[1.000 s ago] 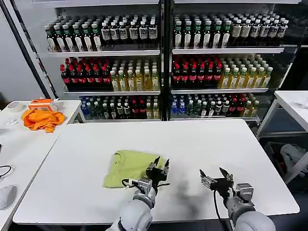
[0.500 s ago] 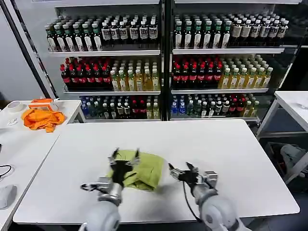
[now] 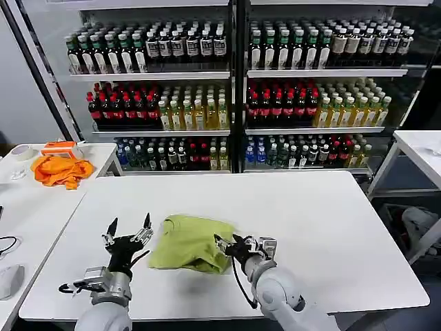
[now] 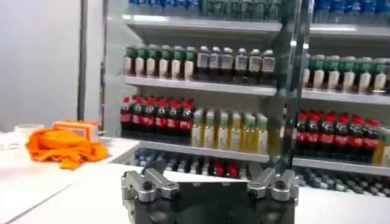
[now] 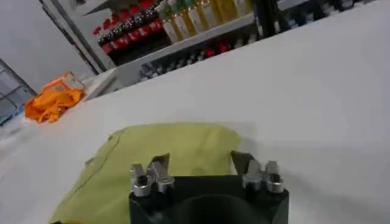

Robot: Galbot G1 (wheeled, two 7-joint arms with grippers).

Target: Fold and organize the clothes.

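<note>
Jaws of the right gripper [image 3: 226, 244] stand apart, touching the near edge of the folded yellow-green T-shirt [image 3: 189, 241] on the white surface [image 3: 310, 207]. Jaws of the left gripper [image 3: 127, 233] gape beside it. Soft, light, floppy cloth probably; pinch a folded edge.

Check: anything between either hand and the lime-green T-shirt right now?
Nothing visible. The right hand, open, is at the near right edge of the folded lime yellow-green cotton T-shirt. The left hand, open, hovers to its left, with bare white table between.
</note>
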